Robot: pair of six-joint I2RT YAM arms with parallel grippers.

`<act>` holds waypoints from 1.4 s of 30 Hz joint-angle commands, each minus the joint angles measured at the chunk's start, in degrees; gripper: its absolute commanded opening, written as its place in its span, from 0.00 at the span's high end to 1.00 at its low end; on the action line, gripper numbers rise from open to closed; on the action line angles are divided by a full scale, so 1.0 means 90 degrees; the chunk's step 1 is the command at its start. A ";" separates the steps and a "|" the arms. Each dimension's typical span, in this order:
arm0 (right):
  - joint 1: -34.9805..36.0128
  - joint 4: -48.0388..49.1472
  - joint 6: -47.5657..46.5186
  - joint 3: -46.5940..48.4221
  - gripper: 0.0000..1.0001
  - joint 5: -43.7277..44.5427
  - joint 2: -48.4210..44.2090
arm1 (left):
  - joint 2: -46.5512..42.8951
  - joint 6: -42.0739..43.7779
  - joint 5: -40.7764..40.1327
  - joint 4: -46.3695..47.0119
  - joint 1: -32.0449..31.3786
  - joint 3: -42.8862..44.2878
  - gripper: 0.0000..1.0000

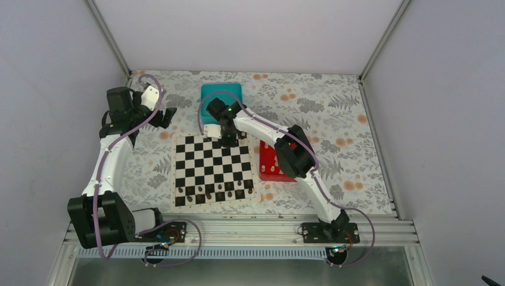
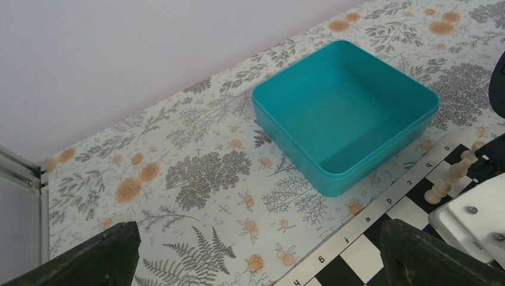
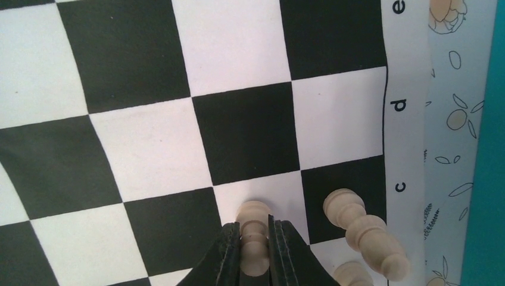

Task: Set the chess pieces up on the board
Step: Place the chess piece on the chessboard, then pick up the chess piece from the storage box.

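The black-and-white board (image 1: 209,168) lies mid-table. My right gripper (image 3: 254,247) is shut on a cream chess piece (image 3: 253,219), its base on a white square near the board's far edge by the letter c; in the top view the gripper (image 1: 228,139) is at that far edge. Two more cream pieces (image 3: 364,232) stand just right of it, also in the left wrist view (image 2: 452,176). Dark brown pieces (image 1: 215,192) line the board's near rows. My left gripper (image 2: 256,253) is open and empty over the tablecloth beyond the board's far left corner; in the top view it (image 1: 167,116) is there too.
A teal square box (image 2: 345,110) stands empty behind the board, seen in the top view (image 1: 221,95) too. A red tray (image 1: 273,162) lies right of the board, partly under the right arm. The floral tablecloth (image 2: 190,173) covers the table.
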 commanded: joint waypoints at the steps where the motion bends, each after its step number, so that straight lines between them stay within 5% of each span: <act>1: -0.0032 0.0024 0.0048 -0.0068 0.88 0.0043 0.0173 | -0.0013 0.0085 0.0170 0.0016 0.0032 0.0022 0.00; 5: -0.0029 0.0042 0.0061 -0.0058 0.82 0.0035 0.0153 | -0.0009 0.0080 0.0176 0.0006 0.0034 0.0022 0.00; 8: -0.0025 0.0094 0.0133 -0.0031 0.67 0.0107 0.0019 | 0.0006 0.0095 0.0174 0.0000 0.0034 0.0030 0.00; 18: -0.0125 -0.0532 0.0393 -0.0059 0.55 0.0310 -0.1795 | -0.0029 0.0142 0.0180 -0.0002 0.0034 0.0051 0.00; 22: -0.0920 -0.0223 0.0511 -0.1293 0.39 0.0548 -0.3141 | 0.0178 0.0473 0.0368 -0.0300 0.0008 0.0377 0.00; 24: -0.1846 0.0103 0.0536 -0.2157 0.16 0.0681 -0.3754 | 0.0409 0.0807 0.0362 -0.0678 -0.0121 0.0825 0.00; 25: -0.2353 0.0331 0.0570 -0.2601 0.02 0.0687 -0.4008 | 0.0544 0.0951 0.0276 -0.0930 -0.0280 0.1121 0.00; 30: -0.4355 0.1332 0.0682 -0.4405 0.00 0.0229 -0.4921 | 0.1404 0.1514 -0.0487 -0.2225 -0.1832 0.3240 0.00; 35: -0.4992 0.2103 0.0874 -0.5475 0.00 -0.0039 -0.5071 | 0.2742 0.1678 -0.1468 -0.3017 -0.3835 0.5169 0.00; 42: -0.5317 0.2689 0.1178 -0.5841 0.00 -0.0164 -0.5023 | 0.4559 0.2006 -0.2570 -0.3374 -0.5866 0.6135 0.00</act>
